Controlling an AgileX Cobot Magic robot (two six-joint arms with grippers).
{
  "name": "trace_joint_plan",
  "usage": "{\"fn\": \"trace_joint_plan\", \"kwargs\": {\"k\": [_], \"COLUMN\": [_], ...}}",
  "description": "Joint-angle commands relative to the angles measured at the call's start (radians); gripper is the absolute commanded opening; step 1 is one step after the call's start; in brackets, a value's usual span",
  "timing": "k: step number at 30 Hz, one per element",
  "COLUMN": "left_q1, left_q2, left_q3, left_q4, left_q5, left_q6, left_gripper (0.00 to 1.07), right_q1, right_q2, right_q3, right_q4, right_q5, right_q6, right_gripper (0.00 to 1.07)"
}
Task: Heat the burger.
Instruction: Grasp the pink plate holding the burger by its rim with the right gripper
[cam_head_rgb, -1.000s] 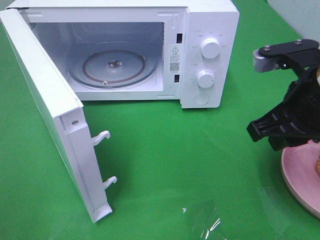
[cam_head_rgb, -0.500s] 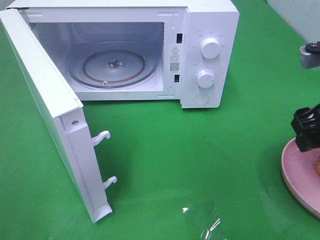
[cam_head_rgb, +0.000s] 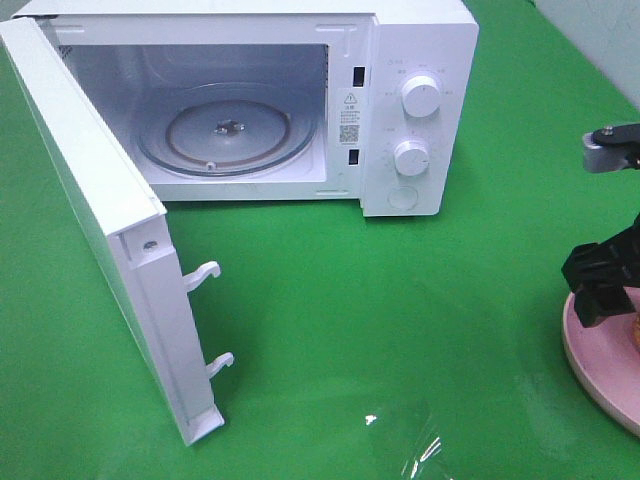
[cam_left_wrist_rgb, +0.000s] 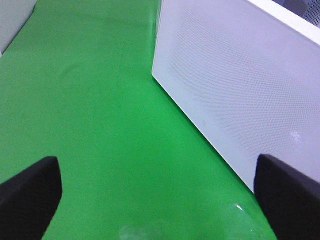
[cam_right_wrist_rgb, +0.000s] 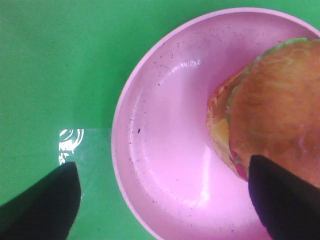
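Right gripper (cam_right_wrist_rgb: 160, 200) wide open and empty above the pink plate (cam_right_wrist_rgb: 150, 125); grasp not yet aligned.
Burger (cam_right_wrist_rgb: 275, 110) sits off-centre on that plate, toward its rim, well apart from the open microwave (cam_head_rgb: 420, 60). Jaws straddle bare plate more than bun (one finger overlaps the burger's edge in the wrist view), so descending and closing from here could strike the bun, shear its layers or shove the plate. Left gripper (cam_left_wrist_rgb: 160, 200), likewise spread and empty, hangs beside the microwave door (cam_left_wrist_rgb: 240, 85), near enough to knock it.
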Motion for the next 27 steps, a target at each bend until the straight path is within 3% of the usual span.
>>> {"fn": "trace_joint_plan", "kwargs": {"k": [1, 27], "left_q1": [0.003, 0.003], "left_q2": [-0.015, -0.015], "left_q3": [0.000, 0.000], "left_q4": [-0.005, -0.005], "left_q5": [-0.007, -0.007], "left_q6": [-0.009, -0.009], "left_gripper": [0.96, 0.96], "right_q1": [-0.006, -0.006], "right_q2": [0.047, 0.334], "right_q3": [0.007, 0.011], "right_q4": [0.006, 0.082], "right_q5": [-0.025, -0.252], "right_q6": [-0.002, 0.000], "right_gripper": [0.87, 0.82]}}
